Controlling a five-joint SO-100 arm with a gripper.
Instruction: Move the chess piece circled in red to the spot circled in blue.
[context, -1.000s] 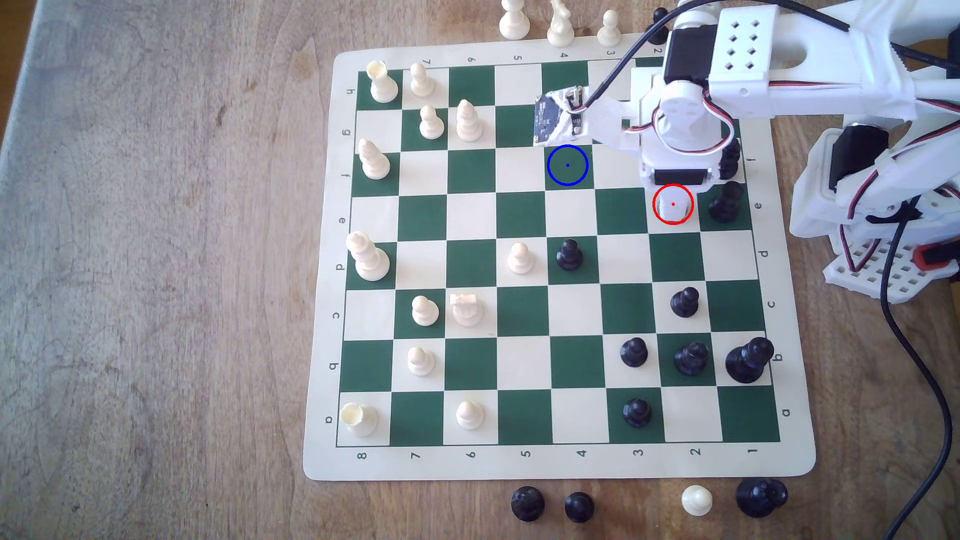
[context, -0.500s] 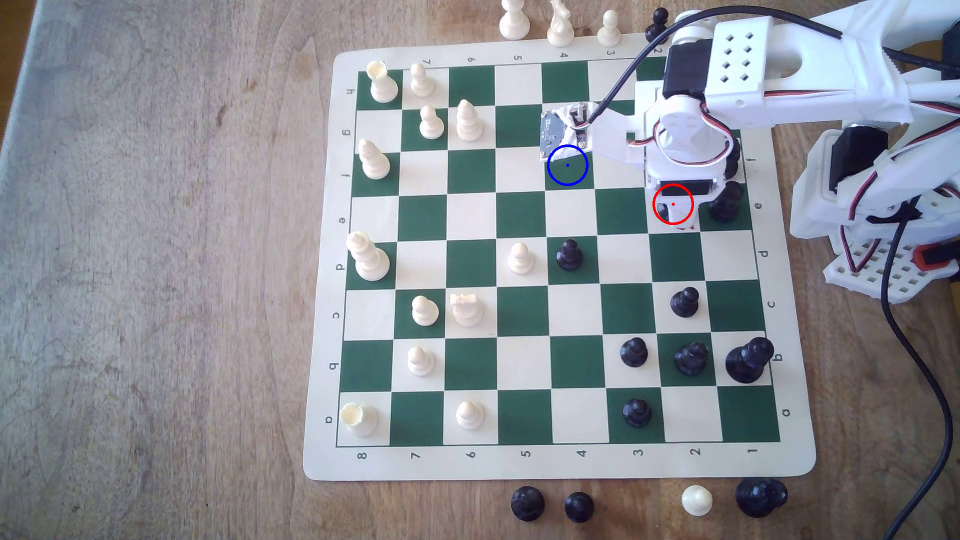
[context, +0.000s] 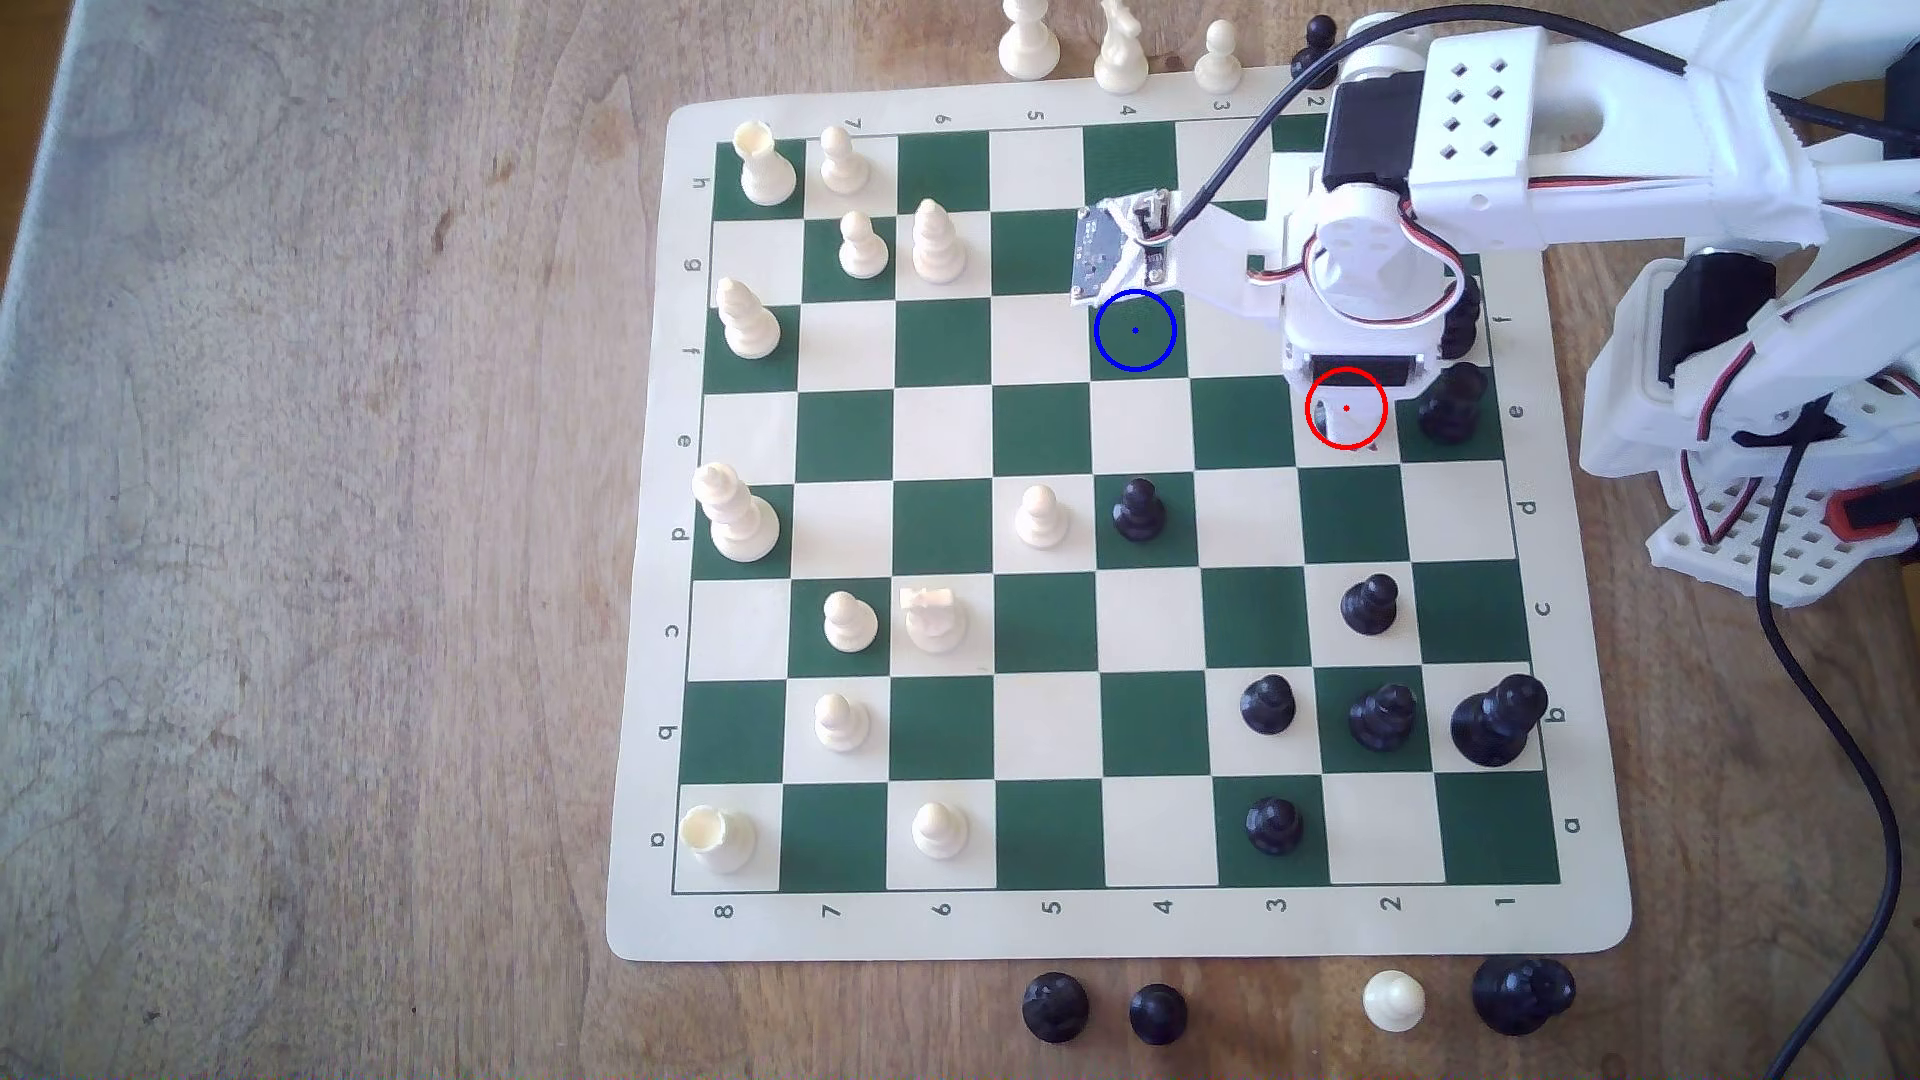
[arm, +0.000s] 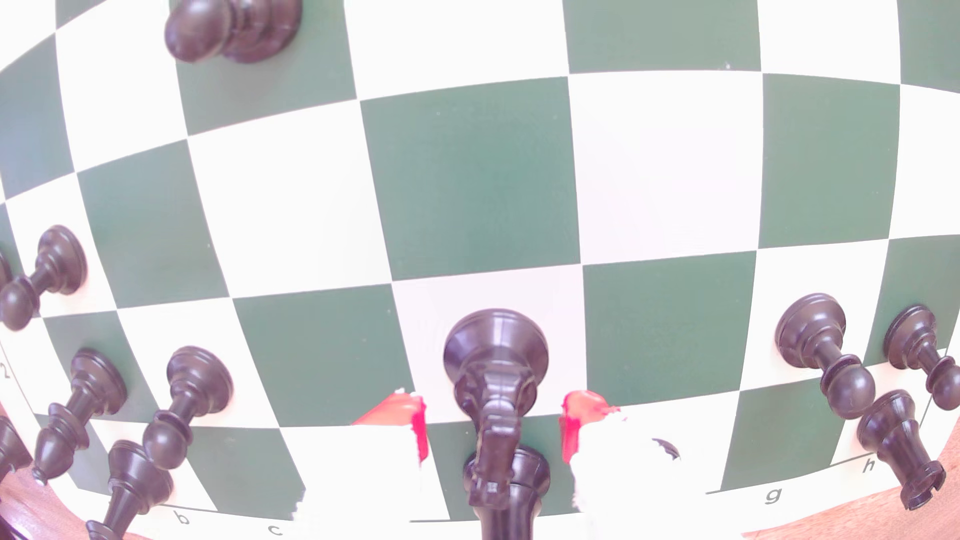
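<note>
Hovering right over the red-ringed cream square, the gripper (arm: 494, 431) has its red-tipped fingers (arm: 415, 431) spread on either side of the black knight (arm: 496, 374), with a clear gap on both sides, so nothing's gripped yet. The knight stands upright on that square, near the exterior view's right edge of the board (context: 1143, 929). The blue-ringed green spot (context: 1135, 330) sits off to the left, one row farther away.

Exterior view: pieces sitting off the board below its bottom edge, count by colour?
Black pieces: 3
White piece: 1
Total: 4
</note>
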